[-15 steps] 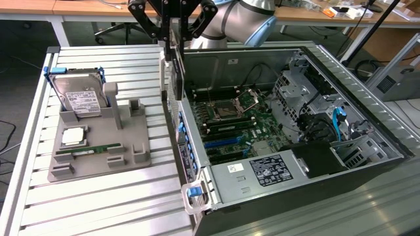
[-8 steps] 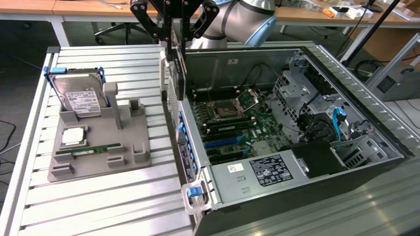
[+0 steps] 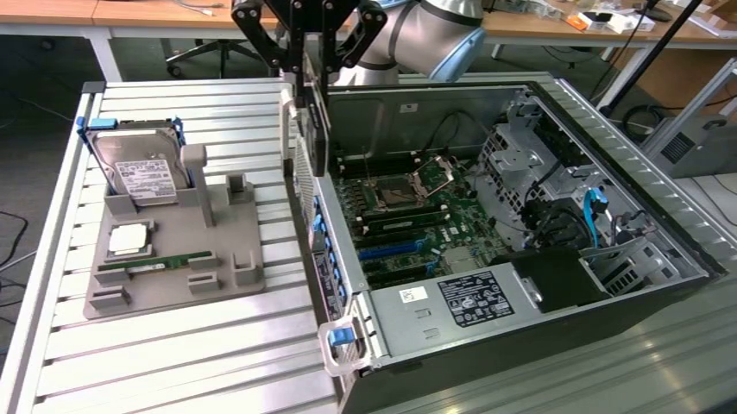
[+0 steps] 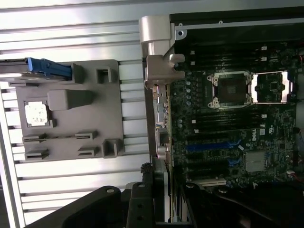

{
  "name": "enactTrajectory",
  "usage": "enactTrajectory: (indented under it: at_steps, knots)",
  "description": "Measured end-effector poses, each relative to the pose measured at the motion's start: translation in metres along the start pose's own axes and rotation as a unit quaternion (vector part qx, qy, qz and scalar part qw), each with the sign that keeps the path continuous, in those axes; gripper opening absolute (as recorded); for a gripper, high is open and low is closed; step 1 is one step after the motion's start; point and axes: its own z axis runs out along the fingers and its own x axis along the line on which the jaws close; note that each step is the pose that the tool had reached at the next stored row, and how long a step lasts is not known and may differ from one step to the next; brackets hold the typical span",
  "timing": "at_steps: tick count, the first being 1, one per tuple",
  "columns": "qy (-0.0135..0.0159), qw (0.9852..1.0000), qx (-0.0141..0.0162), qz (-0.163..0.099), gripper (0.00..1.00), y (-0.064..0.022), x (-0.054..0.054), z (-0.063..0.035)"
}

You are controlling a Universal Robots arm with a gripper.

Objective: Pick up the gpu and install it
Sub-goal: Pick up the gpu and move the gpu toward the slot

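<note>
The gpu hangs edge-on and upright from my gripper, which is shut on its top edge. It is a thin dark card with a silver bracket on the side toward the exterior view's right. It hovers over the rear wall of the open computer case, above the motherboard and apart from it. In the wrist view the gpu runs as a narrow strip with its silver bracket along the case's edge, beside the blue expansion slots. My gripper sits dark at the near end of the card.
A grey parts holder lies on the slatted table at the exterior view's left, carrying a hard drive, a processor and a memory stick. The power supply fills the case's near corner. Desks and a chair stand behind.
</note>
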Motion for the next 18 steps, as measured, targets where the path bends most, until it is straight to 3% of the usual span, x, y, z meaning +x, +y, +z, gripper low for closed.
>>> enactTrajectory:
  at_steps: [18]
  knots:
    - [-0.0003, 1.0000, 0.0034, 0.000, 0.27, 0.0004, -0.0048, 0.0011]
